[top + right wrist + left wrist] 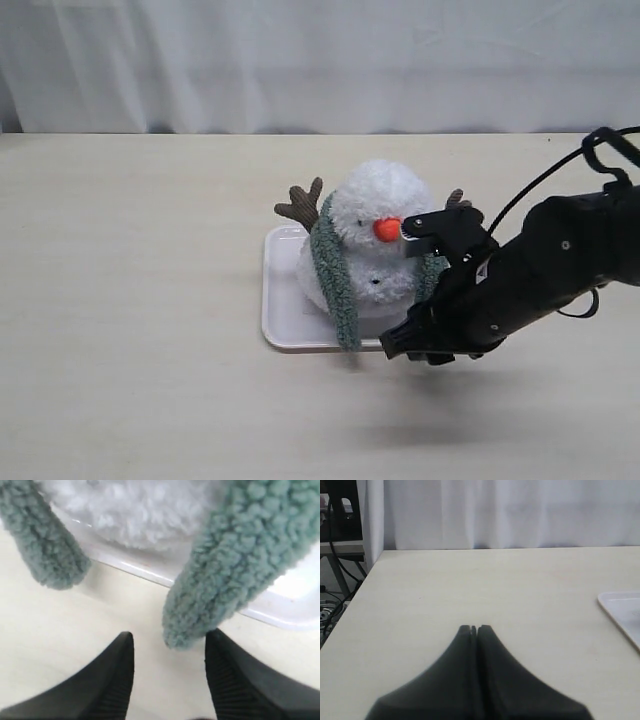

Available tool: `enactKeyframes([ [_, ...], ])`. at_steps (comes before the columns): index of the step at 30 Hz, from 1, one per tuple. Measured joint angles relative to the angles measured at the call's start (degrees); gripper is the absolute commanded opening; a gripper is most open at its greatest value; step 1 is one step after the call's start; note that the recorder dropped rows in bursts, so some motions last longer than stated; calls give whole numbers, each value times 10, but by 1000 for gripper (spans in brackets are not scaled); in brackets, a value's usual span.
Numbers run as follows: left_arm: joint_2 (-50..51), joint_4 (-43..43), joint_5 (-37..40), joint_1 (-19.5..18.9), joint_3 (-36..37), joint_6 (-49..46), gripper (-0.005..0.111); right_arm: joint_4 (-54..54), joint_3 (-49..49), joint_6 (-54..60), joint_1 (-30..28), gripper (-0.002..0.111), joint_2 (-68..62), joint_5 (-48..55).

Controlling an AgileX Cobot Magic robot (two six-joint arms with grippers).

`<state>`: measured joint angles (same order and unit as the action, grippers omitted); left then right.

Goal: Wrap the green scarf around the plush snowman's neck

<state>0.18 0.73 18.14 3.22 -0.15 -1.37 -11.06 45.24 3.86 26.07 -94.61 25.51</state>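
The plush snowman [385,212] sits upright on a white tray [281,300] in the exterior view. The green scarf [335,275] lies round its neck, with both ends hanging down the front. My right gripper [408,343] is low at the tray's front edge, at the scarf's right end. In the right wrist view that gripper [170,636] is open. The scarf's end [225,580] hangs free just ahead of the gap, close to one finger, and the other end [47,545] is off to the side. My left gripper [474,628] is shut and empty over bare table.
A white curtain hangs behind the table's far edge. A corner of the tray [620,609] shows in the left wrist view, along with the table's edge and cables and a stand [337,540] beyond it. The right arm's black cable [540,180] loops above the table.
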Motion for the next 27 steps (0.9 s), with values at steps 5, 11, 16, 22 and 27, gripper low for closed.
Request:
enactKeyframes([
  [5, 0, 0, 0, 0, 0, 0, 0, -2, 0, 2, 0, 44, 48, 11],
  [11, 0, 0, 0, 0, 0, 0, 0, -7, 0, 4, 0, 44, 95, 50],
  [16, 0, 0, 0, 0, 0, 0, 0, -40, 0, 26, 0, 44, 120, 67],
  [22, 0, 0, 0, 0, 0, 0, 0, -88, 0, 77, 0, 44, 125, 85],
  [27, 0, 0, 0, 0, 0, 0, 0, -70, 0, 83, 0, 44, 125, 80],
])
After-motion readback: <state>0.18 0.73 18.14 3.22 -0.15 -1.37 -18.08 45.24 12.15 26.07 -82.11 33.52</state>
